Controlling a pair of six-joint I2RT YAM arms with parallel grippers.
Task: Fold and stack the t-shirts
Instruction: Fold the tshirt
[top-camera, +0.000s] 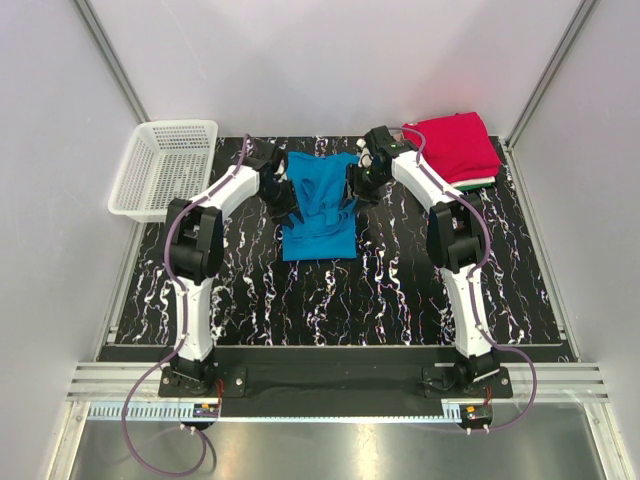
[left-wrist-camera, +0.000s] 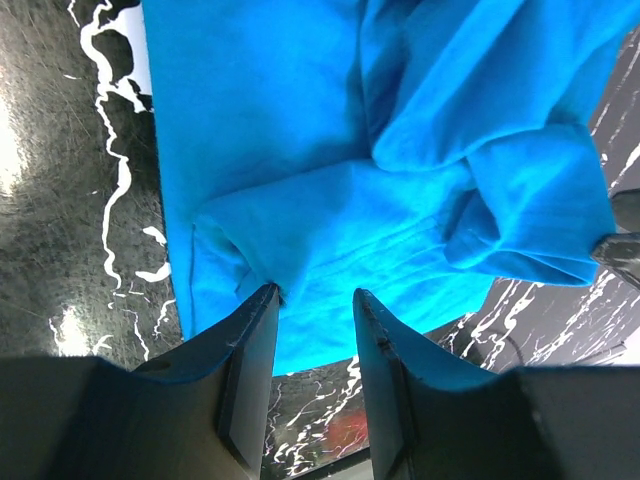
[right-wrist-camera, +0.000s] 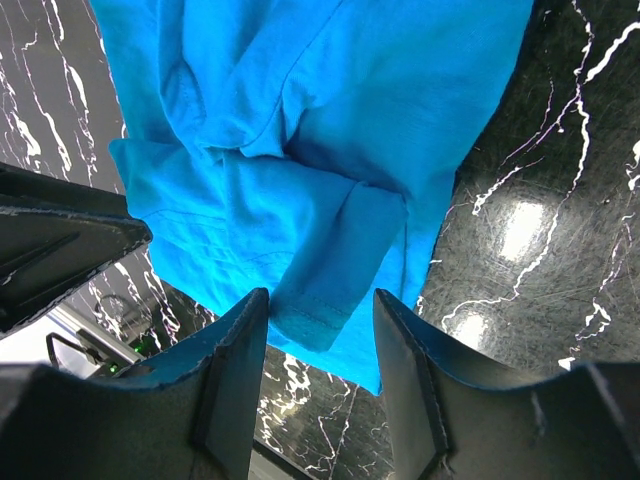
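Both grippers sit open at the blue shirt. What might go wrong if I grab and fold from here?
1. The blue t-shirt is bunched, sleeves crumpled over the body; the left gripper may pinch several layers and fold lumpy.
2. The right gripper has only a sleeve hem in its open jaws, so it might lift the sleeve alone.
3. The grippers are near each other over the cloth and could collide.

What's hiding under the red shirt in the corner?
Under the red shirt, thin green and white cloth edges peek out along its near side, so it sits on a stack. The red one covers the rest, so how many lie beneath cannot be seen.
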